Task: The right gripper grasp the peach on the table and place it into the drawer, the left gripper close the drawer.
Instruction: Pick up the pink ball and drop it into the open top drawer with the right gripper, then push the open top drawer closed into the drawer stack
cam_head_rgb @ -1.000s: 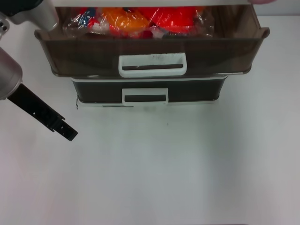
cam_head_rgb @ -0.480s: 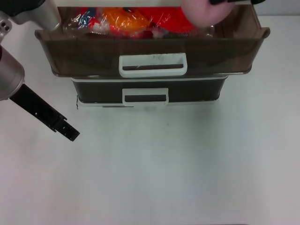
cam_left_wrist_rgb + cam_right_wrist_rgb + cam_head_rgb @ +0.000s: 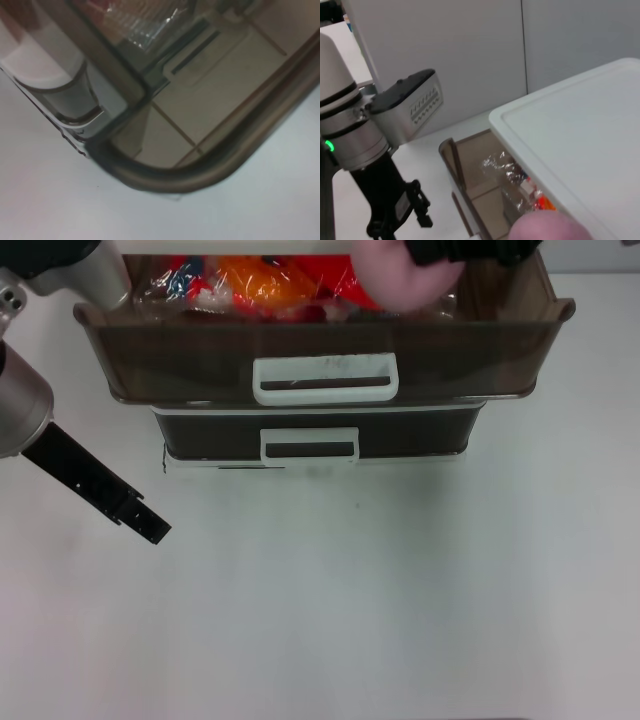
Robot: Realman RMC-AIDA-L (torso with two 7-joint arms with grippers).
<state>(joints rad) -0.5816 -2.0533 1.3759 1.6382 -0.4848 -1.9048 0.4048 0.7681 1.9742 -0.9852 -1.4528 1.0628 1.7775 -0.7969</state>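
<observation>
Head view: right gripper (image 3: 470, 250) is clamping the peach (image 3: 400, 278) over the open drawer (image 3: 320, 360), above its right half beside the wrapped packets (image 3: 255, 285). One narrower drawer (image 3: 310, 435) is sitting shut below. Left gripper (image 3: 150, 528) is hanging over the table (image 3: 400, 590), left of the drawers; finger gap: cannot tell.
Left wrist view: one drawer corner, close.
Right wrist view: peach at the frame edge below the cabinet top (image 3: 580, 150).

Head view: high, looking down on bench (image 3: 350, 620). Left wrist: close on drawer (image 3: 165, 175) corner. Right wrist: above drawer (image 3: 470, 165), facing left. All share drawer.
</observation>
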